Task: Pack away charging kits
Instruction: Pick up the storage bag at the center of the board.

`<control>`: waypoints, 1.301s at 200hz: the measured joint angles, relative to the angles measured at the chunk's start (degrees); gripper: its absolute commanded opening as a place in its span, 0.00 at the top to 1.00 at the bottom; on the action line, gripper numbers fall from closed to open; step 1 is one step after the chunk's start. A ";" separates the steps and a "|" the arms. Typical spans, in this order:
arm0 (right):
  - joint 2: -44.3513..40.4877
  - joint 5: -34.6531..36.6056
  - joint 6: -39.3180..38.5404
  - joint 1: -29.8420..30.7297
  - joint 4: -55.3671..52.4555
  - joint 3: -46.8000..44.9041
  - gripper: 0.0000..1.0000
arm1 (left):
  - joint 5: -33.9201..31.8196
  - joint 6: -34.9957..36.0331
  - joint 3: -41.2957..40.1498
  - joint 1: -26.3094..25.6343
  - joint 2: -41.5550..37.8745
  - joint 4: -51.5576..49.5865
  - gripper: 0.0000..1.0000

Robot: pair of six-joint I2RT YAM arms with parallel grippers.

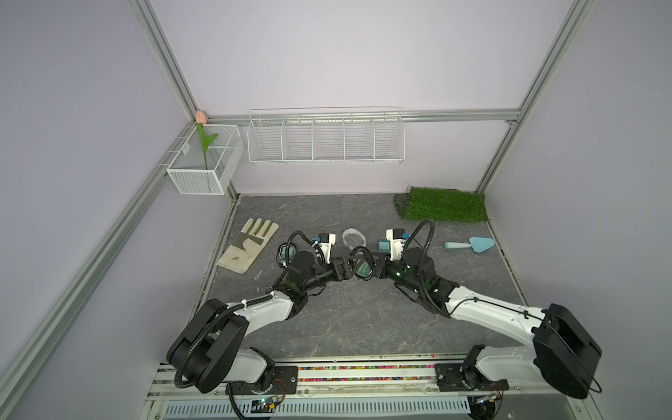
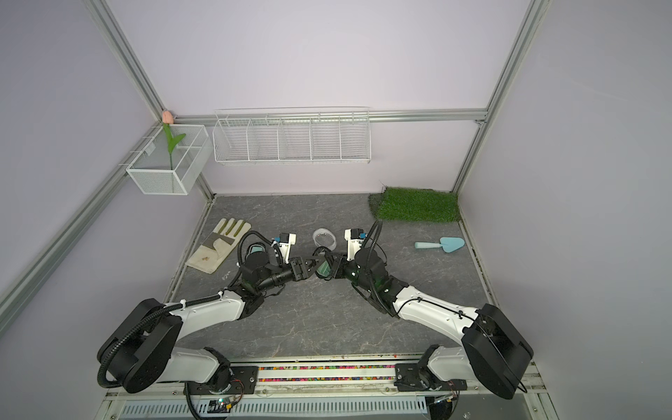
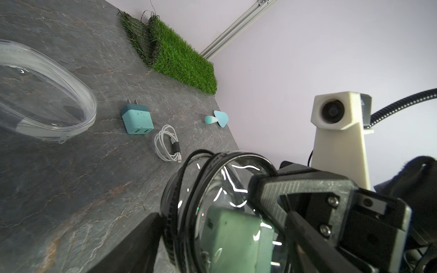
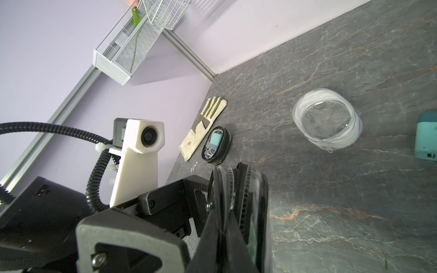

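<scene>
Right gripper (image 4: pixel 220 227) was clamped tight on the rim of a black-rimmed case (image 3: pixel 189 189), held on edge at the middle of the tabletop with a green adapter (image 3: pixel 234 236) inside; left gripper (image 1: pixel 358 268) had jaws spread wide either side of that case, contact unclear. A white case (image 1: pixel 352 238) lay just behind it toward the far edge, a loose adapter (image 3: pixel 137 119) and coiled cable (image 3: pixel 168 143) beside that toward the right edge, and a second black case (image 4: pixel 216 145), packed with adapter and cable, beside the glove (image 1: pixel 249 249) near the left edge.

Blk-rim case (image 3: pixel 212 189) w/ green adapter (image 3: pixel 231 236) aloft; white case (image 4: pixel 350 134) closed; teal adapter (image 3: pixel 137 120), cable (image 3: pixel 159 144) loose.
</scene>
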 measured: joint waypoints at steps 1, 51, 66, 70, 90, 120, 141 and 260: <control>-0.04 0.02 0.00 0.00 -0.04 0.00 0.91 | 0.02 -0.09 -0.02 0.02 0.04 0.11 0.16; -0.39 0.57 -0.46 0.00 -0.90 0.00 0.91 | 4.04 -4.20 -1.79 2.99 4.24 8.28 0.11; -0.52 0.90 -0.48 0.00 -1.25 0.00 0.91 | 4.83 -5.01 -1.79 3.06 5.14 9.79 0.10; -0.59 1.07 -0.50 0.00 -1.29 0.00 0.91 | 5.11 -5.25 -1.79 3.06 5.31 10.38 0.10; -0.79 1.53 -0.63 0.00 -1.29 0.00 0.92 | 6.36 -6.16 -1.90 3.04 5.57 13.20 0.10; -0.79 1.55 -0.66 0.00 -1.07 0.37 0.92 | 6.75 -6.54 -2.05 2.89 5.57 15.15 0.14; -0.66 1.55 -0.63 0.00 -0.61 1.27 0.92 | 7.21 -6.56 -2.08 2.69 5.68 15.91 0.15; 0.33 1.53 -0.44 0.00 2.14 2.47 0.92 | 9.22 -8.79 -2.08 2.40 7.65 20.39 0.34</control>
